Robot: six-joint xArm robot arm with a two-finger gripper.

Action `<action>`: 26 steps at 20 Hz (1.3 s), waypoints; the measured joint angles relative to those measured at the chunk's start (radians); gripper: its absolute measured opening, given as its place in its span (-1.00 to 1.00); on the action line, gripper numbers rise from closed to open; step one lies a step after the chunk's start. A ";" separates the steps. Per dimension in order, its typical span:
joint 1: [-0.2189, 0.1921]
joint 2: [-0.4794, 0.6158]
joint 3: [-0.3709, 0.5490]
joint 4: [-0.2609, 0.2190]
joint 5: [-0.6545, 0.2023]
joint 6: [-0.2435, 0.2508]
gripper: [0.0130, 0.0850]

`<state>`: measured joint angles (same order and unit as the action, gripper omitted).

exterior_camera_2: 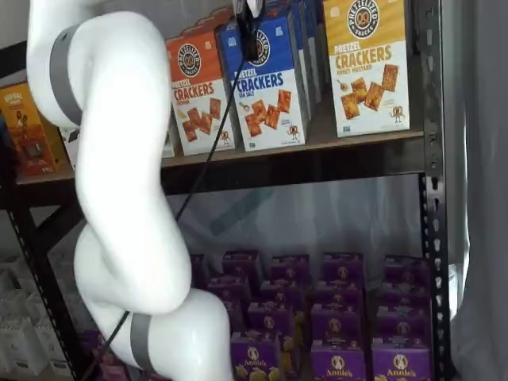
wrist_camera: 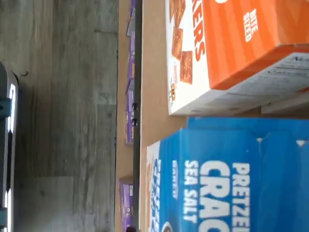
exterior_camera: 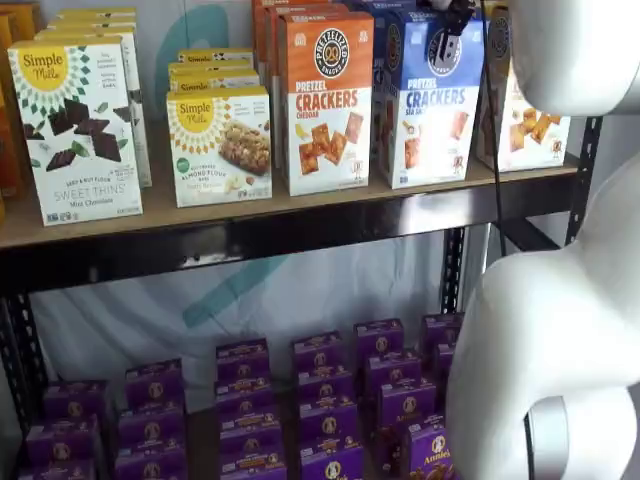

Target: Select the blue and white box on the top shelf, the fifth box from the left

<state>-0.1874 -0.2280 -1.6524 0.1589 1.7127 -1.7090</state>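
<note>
Blue and white box (exterior_camera: 432,105) upright on top shelf (exterior_camera: 300,215)

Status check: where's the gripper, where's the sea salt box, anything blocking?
Gripper at the blue and white box's top edge; finger state unclear. Blue and white box upright on the top shelf. Orange cheddar box close alongside.

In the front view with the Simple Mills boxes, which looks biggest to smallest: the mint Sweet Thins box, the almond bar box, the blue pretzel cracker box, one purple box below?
1. Sweet Thins box and blue and white box: alike, unsure.
2. Almond bar box.
3. Purple box, though farther off.
</note>
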 joint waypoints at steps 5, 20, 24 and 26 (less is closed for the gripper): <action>0.003 -0.007 0.012 0.002 -0.007 0.003 0.56; -0.007 -0.011 0.010 0.012 0.007 -0.002 0.22; -0.014 -0.007 -0.008 0.024 0.031 -0.003 0.22; -0.017 -0.006 -0.014 0.027 0.039 -0.004 0.22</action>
<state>-0.2042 -0.2344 -1.6662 0.1856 1.7517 -1.7128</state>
